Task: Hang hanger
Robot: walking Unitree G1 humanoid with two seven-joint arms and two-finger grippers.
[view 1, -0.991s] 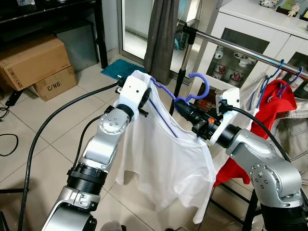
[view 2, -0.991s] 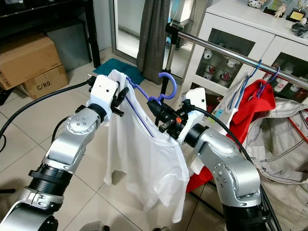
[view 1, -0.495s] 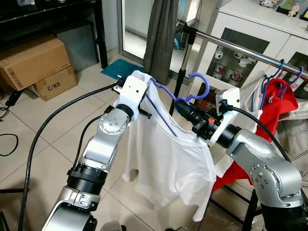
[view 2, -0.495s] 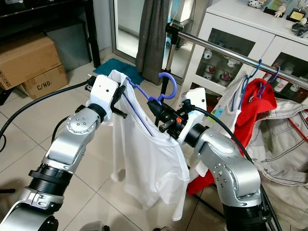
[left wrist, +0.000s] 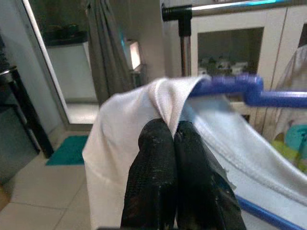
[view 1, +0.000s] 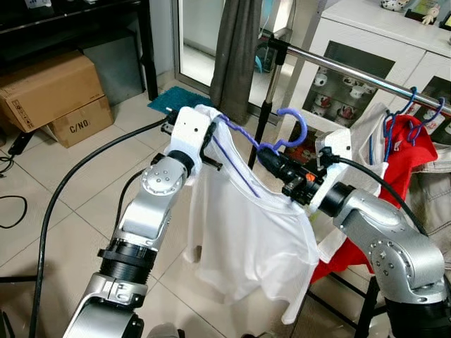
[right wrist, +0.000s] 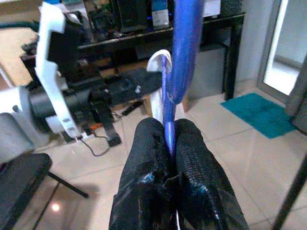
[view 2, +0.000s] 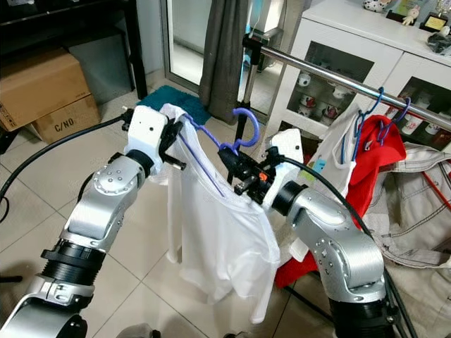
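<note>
Both arms are raised in front of the robot, elbows bent, holding a white shirt (view 1: 246,225) on a blue hanger (view 1: 243,151) between them. The left gripper (left wrist: 171,136) sits up at the shirt's shoulder, and its wrist view shows the two black fingers (left wrist: 153,177) pressed together with a fold of white cloth pinched between them, right where the hanger's end pokes out. The right gripper (right wrist: 168,132) reaches in from the other side and is clamped on the hanger just below its hook (view 1: 292,127), blue plastic squeezed between its fingers (right wrist: 192,177). That hook is up in the air, close to the metal rail (view 1: 352,72) but not on it. The shirt droops down between the arms.

The head views also catch a red shirt (view 1: 394,183) already hanging further along the rail on blue hangers, a white cabinet (view 1: 373,42) behind it, a dark curtain (view 1: 236,49), and cardboard boxes (view 1: 53,95) on the tile floor. The right wrist view looks back at the left arm (right wrist: 53,91) and a dark desk (right wrist: 144,36).
</note>
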